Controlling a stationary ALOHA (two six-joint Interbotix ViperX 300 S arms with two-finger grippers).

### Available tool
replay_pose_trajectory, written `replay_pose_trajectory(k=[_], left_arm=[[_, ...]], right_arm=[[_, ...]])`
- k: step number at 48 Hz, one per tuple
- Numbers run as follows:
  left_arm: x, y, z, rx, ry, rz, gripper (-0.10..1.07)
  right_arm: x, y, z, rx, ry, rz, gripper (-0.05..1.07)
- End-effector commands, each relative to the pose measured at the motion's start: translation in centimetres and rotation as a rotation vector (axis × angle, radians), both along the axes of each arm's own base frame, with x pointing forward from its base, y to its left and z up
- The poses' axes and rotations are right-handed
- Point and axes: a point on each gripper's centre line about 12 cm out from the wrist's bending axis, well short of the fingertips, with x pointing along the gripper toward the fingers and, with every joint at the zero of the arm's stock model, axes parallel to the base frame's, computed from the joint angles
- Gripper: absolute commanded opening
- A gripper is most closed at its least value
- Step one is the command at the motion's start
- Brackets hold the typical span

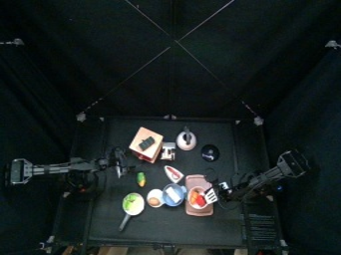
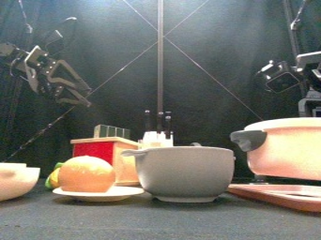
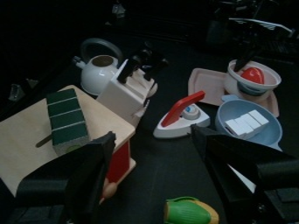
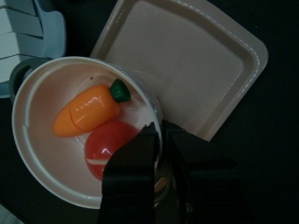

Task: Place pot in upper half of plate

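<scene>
Pot (image 4: 82,131) is held up above the pink plate (image 4: 198,61), covering one end of it and overhanging the plate's edge; the rest of the plate is lying bare. In the front view the pot (image 2: 286,145) is showing large at the right, clear above the plate (image 2: 282,195). Inside the pot: an orange carrot (image 4: 87,112) and a red tomato (image 4: 114,144), touching each other.

Right gripper (image 4: 158,171) is hanging right over the pot, jaws pinched together with no gap showing, tips at the tomato side of the bowl, gripping the pot by its rim.

Left gripper (image 3: 163,179) is hovering on the other side of the bench (image 1: 100,134), jaws spread wide, nothing between them, well apart from the pot (image 3: 253,77).

Around it: blue bowl (image 3: 249,122) just beside the plate, red-and-white iron (image 3: 179,116) near that, white kettle (image 3: 100,70), knife block (image 3: 131,92), wooden box with red sides carrying a green sliced block.
</scene>
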Motion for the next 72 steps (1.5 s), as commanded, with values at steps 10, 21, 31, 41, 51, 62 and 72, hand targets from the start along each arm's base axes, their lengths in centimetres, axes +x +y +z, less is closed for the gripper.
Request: replay_pose_trajectory(k=[10, 21, 31, 41, 51, 62, 72], left_arm=[[0.3, 0.1, 0.6, 0.003, -0.021, 0.003, 1.01], [0.3, 0.1, 0.6, 0.003, -0.021, 0.003, 1.01], [0.2, 0.1, 0.5, 0.004, -0.015, 0.002, 1.01], [0.2, 0.1, 0.5, 0.004, -0.015, 0.002, 1.01], [0.2, 0.1, 0.4, 0.004, -0.013, 0.002, 1.01], [0.2, 0.1, 0.4, 0.003, -0.012, 0.002, 1.01], [0.2, 0.1, 0.4, 0.004, -0.013, 0.002, 1.01]], right_arm=[[0.2, -1.7, 1.3, -0.006, -0.030, -0.076, 0.46], [0.1, -3.8, 1.3, -0.016, -0.027, -0.156, 0.46], [-0.3, -4.3, 0.8, -0.017, -0.016, -0.167, 0.46], [-0.4, -4.6, 0.2, -0.021, 0.002, -0.181, 0.47], [0.0, -4.8, -0.2, -0.019, -0.003, -0.175, 0.47], [0.3, -4.8, -0.6, -0.011, -0.002, -0.165, 0.48], [0.2, -4.7, -0.7, -0.006, 0.001, -0.169, 0.53]])
